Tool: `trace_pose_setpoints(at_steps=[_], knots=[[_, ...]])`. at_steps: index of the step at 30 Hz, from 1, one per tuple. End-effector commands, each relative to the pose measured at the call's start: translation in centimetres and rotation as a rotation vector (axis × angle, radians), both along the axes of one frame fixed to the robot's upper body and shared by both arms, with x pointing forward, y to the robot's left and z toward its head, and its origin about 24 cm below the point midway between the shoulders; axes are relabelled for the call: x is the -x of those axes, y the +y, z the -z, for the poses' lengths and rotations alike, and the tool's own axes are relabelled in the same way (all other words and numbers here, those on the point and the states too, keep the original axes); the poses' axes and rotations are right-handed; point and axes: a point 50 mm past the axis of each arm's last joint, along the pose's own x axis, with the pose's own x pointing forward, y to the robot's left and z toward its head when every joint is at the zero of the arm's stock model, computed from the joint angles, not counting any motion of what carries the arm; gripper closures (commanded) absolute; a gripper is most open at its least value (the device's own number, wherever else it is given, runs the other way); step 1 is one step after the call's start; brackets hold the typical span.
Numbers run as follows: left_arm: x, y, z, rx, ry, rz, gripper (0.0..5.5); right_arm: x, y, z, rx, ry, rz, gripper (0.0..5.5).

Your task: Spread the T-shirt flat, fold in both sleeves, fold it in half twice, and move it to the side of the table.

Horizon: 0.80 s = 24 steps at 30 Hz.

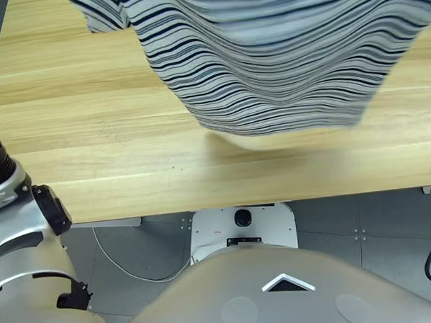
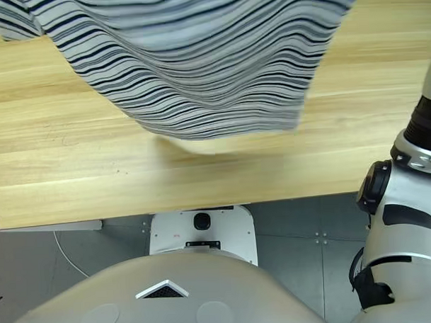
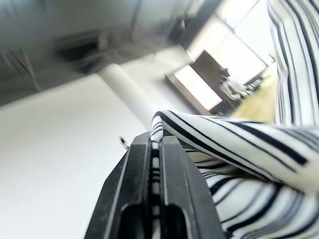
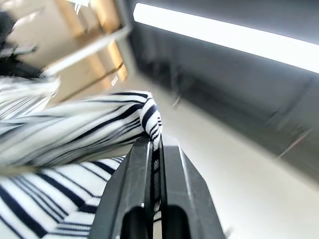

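Observation:
The striped T-shirt (image 1: 269,67) hangs in the air above the wooden table (image 1: 130,164), its lower hem drooping toward the table's middle. A sleeve (image 1: 104,13) dangles at the upper left. In the left wrist view my left gripper (image 3: 155,149) is shut on a fold of the T-shirt (image 3: 239,144), with striped cloth pinched between the black fingers. In the right wrist view my right gripper (image 4: 154,149) is likewise shut on a bunched edge of the T-shirt (image 4: 75,129). Both wrist cameras point up toward the ceiling.
The table's near edge (image 1: 203,204) runs across the middle of the eye views, with grey floor and a cable (image 1: 127,267) below. Bare wood lies on the left (image 1: 65,124) and along the front of the table.

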Motion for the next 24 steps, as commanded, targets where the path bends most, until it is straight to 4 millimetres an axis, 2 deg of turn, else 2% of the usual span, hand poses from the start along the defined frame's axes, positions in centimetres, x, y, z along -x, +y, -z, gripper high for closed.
trace_pose_setpoints(at_steps=[1, 2, 3, 4, 5, 6, 7, 8, 9, 10, 11, 12, 13, 14, 15, 17, 20, 24], knots=[[-9.6, -1.7, 2.2, -0.131, 0.114, -0.362, 5.40, -9.5, -0.2, 4.2, -0.048, 0.335, 0.512, 5.38], [-10.7, -1.6, -0.8, -0.088, -0.038, -0.522, 5.40, -10.7, -1.1, 1.5, -0.209, 0.267, 0.664, 5.38], [-9.2, -1.8, -6.9, 0.034, -0.365, -0.586, 5.40, -9.5, -1.4, -4.7, -0.429, 0.008, 0.660, 5.38], [-5.8, -2.1, -12.1, 0.175, -0.677, -0.519, 5.40, -6.1, -1.2, -9.9, -0.543, -0.330, 0.552, 5.38], [-1.7, -2.1, -15.1, 0.213, -0.967, -0.428, 5.40, -1.3, -0.2, -12.6, -0.544, -0.671, 0.349, 5.38], [1.8, -1.9, -15.0, 0.177, -1.164, -0.296, 5.40, 2.2, 1.4, -11.1, -0.396, -0.835, 0.144, 5.38], [3.1, -2.4, -10.5, -0.017, -1.146, -0.129, 5.40, 3.6, 3.3, -5.4, -0.149, -0.761, -0.022, 5.38], [3.2, -3.0, -4.9, -0.169, -0.941, 0.017, 5.40, 4.5, 4.6, 0.7, 0.060, -0.576, -0.152, 5.38], [3.6, -3.5, 1.8, -0.300, -0.672, 0.141, 5.40, 5.5, 5.2, 6.8, 0.214, -0.344, -0.245, 5.38], [4.9, -4.0, 9.8, -0.352, -0.307, 0.266, 5.40, 6.8, 4.8, 13.2, 0.319, -0.047, -0.309, 5.38], [6.7, -4.2, 15.2, -0.350, -0.034, 0.323, 5.40, 8.4, 4.0, 17.5, 0.403, 0.186, -0.350, 5.38], [8.1, -3.8, 20.4, -0.397, 0.223, 0.328, 5.40, 9.9, 3.1, 20.6, 0.456, 0.410, -0.389, 5.38], [9.1, -3.2, 24.0, -0.457, 0.410, 0.318, 5.40, 10.7, 2.3, 22.2, 0.502, 0.536, -0.414, 5.38], [9.3, -2.3, 26.5, -0.516, 0.534, 0.298, 5.40, 10.7, 1.8, 22.8, 0.524, 0.628, -0.415, 5.38], [9.5, -1.7, 27.8, -0.548, 0.616, 0.286, 5.40, 10.4, 1.6, 23.1, 0.545, 0.655, -0.411, 5.38], [9.2, -0.9, 28.4, -0.577, 0.675, 0.260, 5.40, 9.2, 2.0, 22.7, 0.517, 0.670, -0.399, 5.38], [8.9, -1.0, 28.7, -0.582, 0.706, 0.266, 5.40, 8.5, 2.7, 21.9, 0.461, 0.657, -0.408, 5.38], [9.0, -1.0, 29.3, -0.569, 0.734, 0.251, 5.40, 7.9, 3.0, 22.1, 0.404, 0.623, -0.355, 5.38]])
